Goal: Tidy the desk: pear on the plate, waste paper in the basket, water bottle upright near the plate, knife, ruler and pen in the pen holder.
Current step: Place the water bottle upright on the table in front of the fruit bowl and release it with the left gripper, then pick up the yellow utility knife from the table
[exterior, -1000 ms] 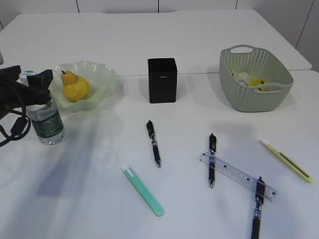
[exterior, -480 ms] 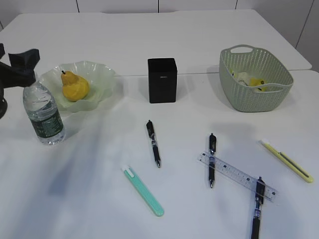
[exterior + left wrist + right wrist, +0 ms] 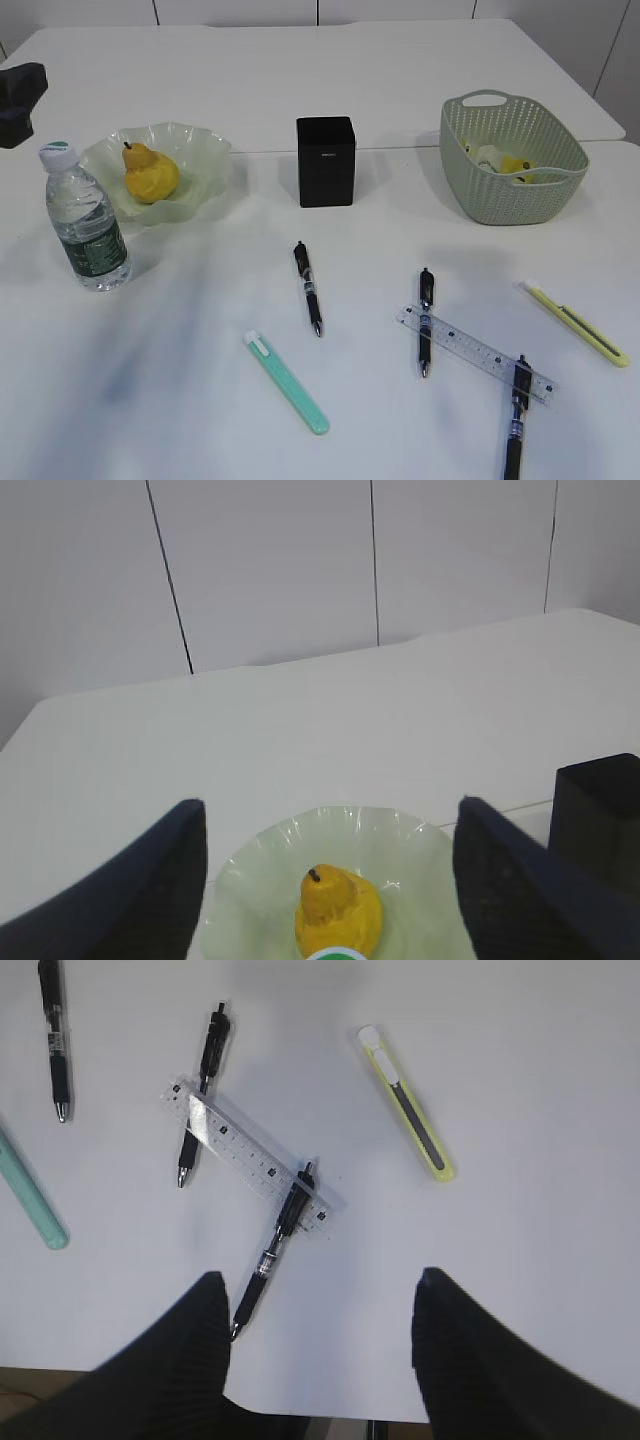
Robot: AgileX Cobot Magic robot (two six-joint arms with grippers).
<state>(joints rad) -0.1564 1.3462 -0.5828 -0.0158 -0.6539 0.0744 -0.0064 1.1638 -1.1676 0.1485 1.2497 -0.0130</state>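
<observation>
Status: pear sits on the plate; water bottle stands upright just beside the plate; paper lies in the basket.

Left tool hangs released and empty above the bottle cap, the pear directly ahead of it. Right tool is spread and empty, the ruler just ahead of it, lying across 2 pens.

Advice: lift the ruler by its free end, clear of the pens, then drop it upright into the pen holder.

Change: 1 second earlier the left tool was at the bottle's neck; it has since lifted away.
</observation>
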